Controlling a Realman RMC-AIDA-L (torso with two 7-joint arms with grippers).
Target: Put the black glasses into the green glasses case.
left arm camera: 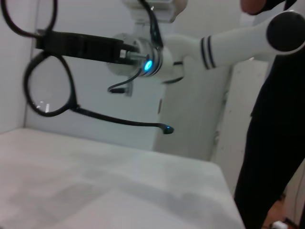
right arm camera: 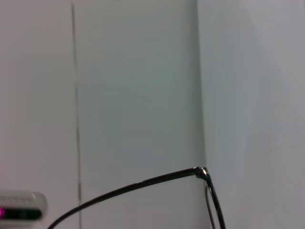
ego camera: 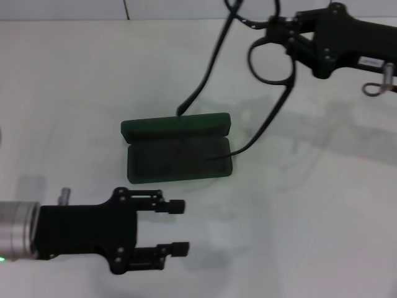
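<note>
Right gripper has the black glasses pinched at the bridge, high above the open green case, temple arms dangling. Those arms could snag the lid or rim. Left gripper moves above the table, jaws spread.

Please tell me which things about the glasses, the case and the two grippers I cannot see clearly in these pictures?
- Black glasses: in the head view the second lens is cut off by the top edge.
- Right gripper: its fingertips blend into the black frame in the head view; the right wrist view shows no fingers.
- Green glasses case: any lid lettering is too small to make out; neither wrist view shows the case.
- Left gripper: open, above the table beside the case; absent from its wrist view.
</note>
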